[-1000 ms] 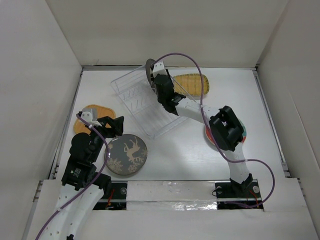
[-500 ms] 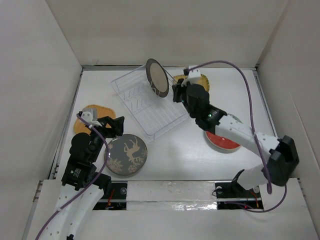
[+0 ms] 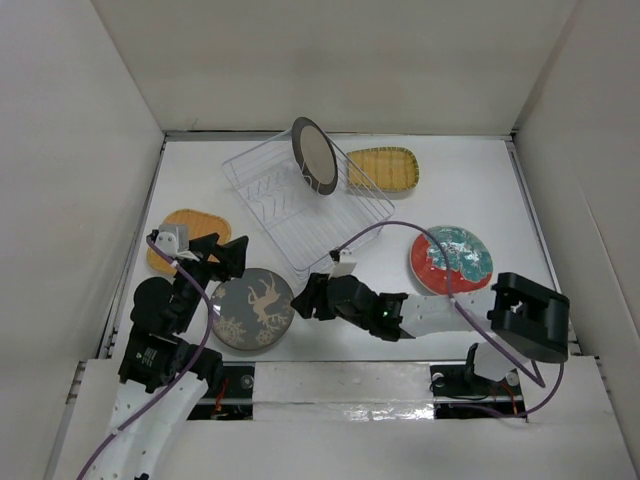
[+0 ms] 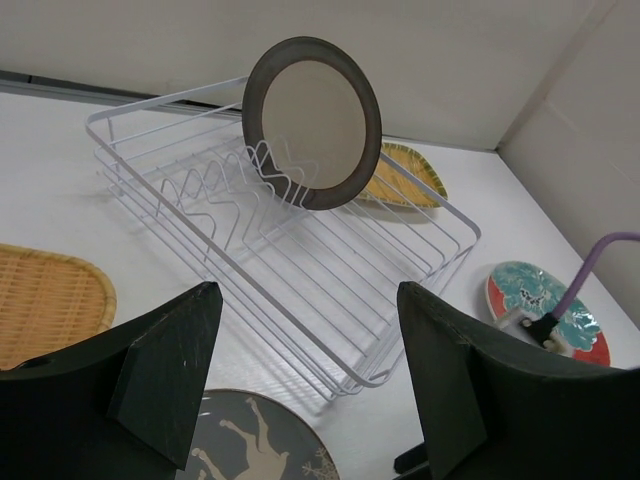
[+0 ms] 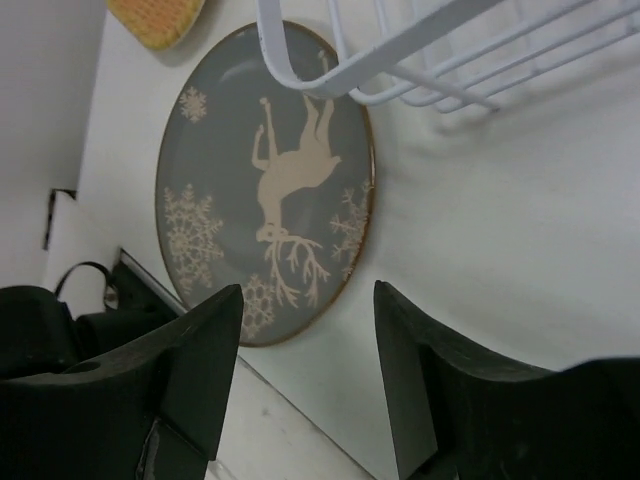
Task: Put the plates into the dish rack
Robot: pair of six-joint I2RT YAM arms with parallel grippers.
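One grey-rimmed cream plate [image 3: 314, 156] stood on edge among the prongs at the far corner of the dish rack [image 3: 262, 215]. The deer plate [image 3: 252, 308] lay flat on the table [image 3: 500, 190] just off the rack's near corner. The orange plate [image 3: 185, 232] lay to the rack's left, the yellow oblong plate [image 3: 381, 169] just beside its right side, and the teal plate [image 3: 452, 260] well to its right.

The right claw [image 3: 302, 298] hung low beside the deer plate, fingers parted and holding nothing. The left claw [image 3: 232, 258] stood wide and empty at the plate's other side.

The plate looked like glazed ceramic: stiff, weighty, slick and likely to chip. Lying flat, it probably offered only its rim, one finger slipped under the lip.
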